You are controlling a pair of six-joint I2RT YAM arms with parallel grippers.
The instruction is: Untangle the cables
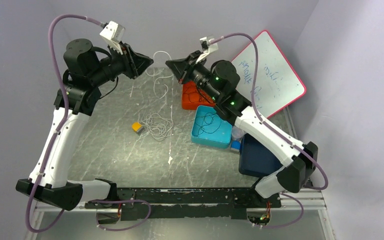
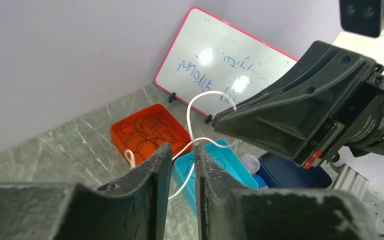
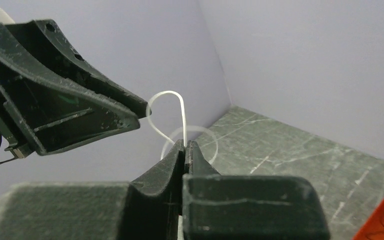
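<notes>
A thin white cable (image 1: 161, 53) loops in the air between my two grippers at the back of the table. Its lower end curls in the air behind a loose light-grey pile of cable (image 1: 158, 125) with a small yellow piece (image 1: 137, 127) at its left. My right gripper (image 3: 185, 143) is shut on the white cable (image 3: 182, 107), which rises from its tips and arcs to the left gripper's tip (image 3: 141, 111). My left gripper (image 2: 182, 147) has its jaws a narrow gap apart; the white cable (image 2: 200, 97) runs through that gap and touches the right fingertip (image 2: 196, 146). In the top view the grippers are left (image 1: 149, 62) and right (image 1: 169, 64).
An orange tray (image 1: 186, 102) holds black cables. A cyan tray (image 1: 200, 137) in front of it holds one black cable. A dark blue box (image 1: 257, 157) lies at the right. A pink-rimmed whiteboard (image 1: 272, 75) leans on the back right wall.
</notes>
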